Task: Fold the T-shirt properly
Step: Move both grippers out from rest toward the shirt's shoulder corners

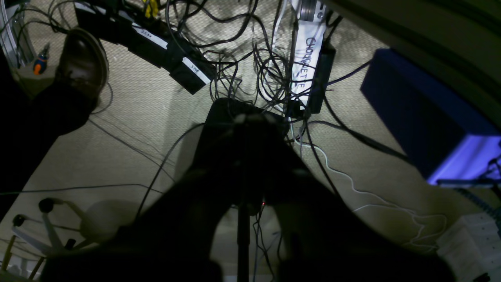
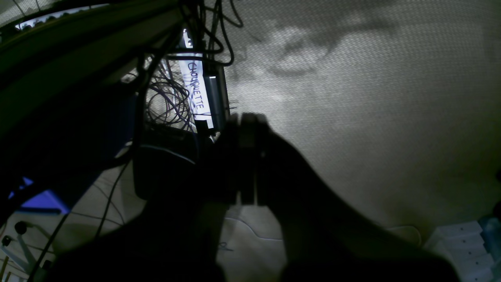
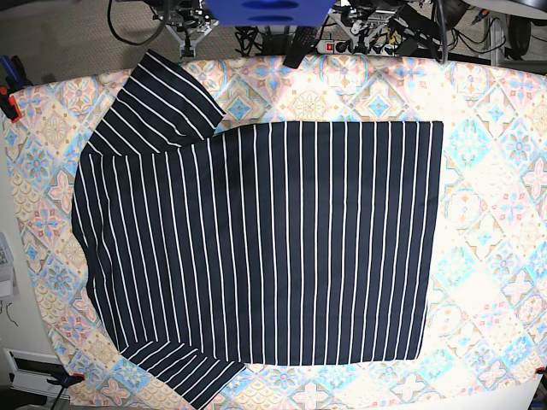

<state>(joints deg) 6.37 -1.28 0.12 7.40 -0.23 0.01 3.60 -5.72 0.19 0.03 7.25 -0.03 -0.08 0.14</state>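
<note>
The counter is the biggest thing, with a pale cloth on it that has orange and blue tile shapes all over. The shirt lies spread flat on top, dark with thin white stripes. Its wide body fills most of the middle. One sleeve pokes out at the top left of the base view, and the other pokes out at the bottom left. The top sleeve reaches up close to the robot's side. The right end of the shirt is a nearly straight edge.

At the top of the base view are the two robot arms. They do not touch the shirt. The right gripper is shut and holds nothing. The shirt's top sleeve is near that arm. The left gripper is shut and empty too, and the shirt's body is in front of it, a bit apart.

Both wrist views look down at the floor, not at the shirt. There I see a blue box, a brown shoe, a messy pile of black wires and a white label that says "CHOUQUETTE".
</note>
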